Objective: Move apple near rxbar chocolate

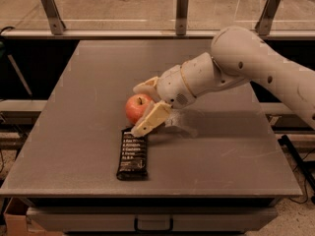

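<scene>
The red apple [135, 108] with a short stem sits on the grey table [74, 112], just past the far end of the rxbar chocolate [133, 154], a black wrapper with white text lying flat. My gripper [137, 109] reaches in from the right and is open around the apple. One cream finger [145, 88] lies over its far side and the other finger [150, 120] over its near side. The near fingertip hangs over the bar's far end. The apple touches the table.
A rail with metal posts [182, 11] runs along the table's far edge. The white arm [256, 65] crosses the right half of the table. A drawer handle [153, 225] shows below the front edge.
</scene>
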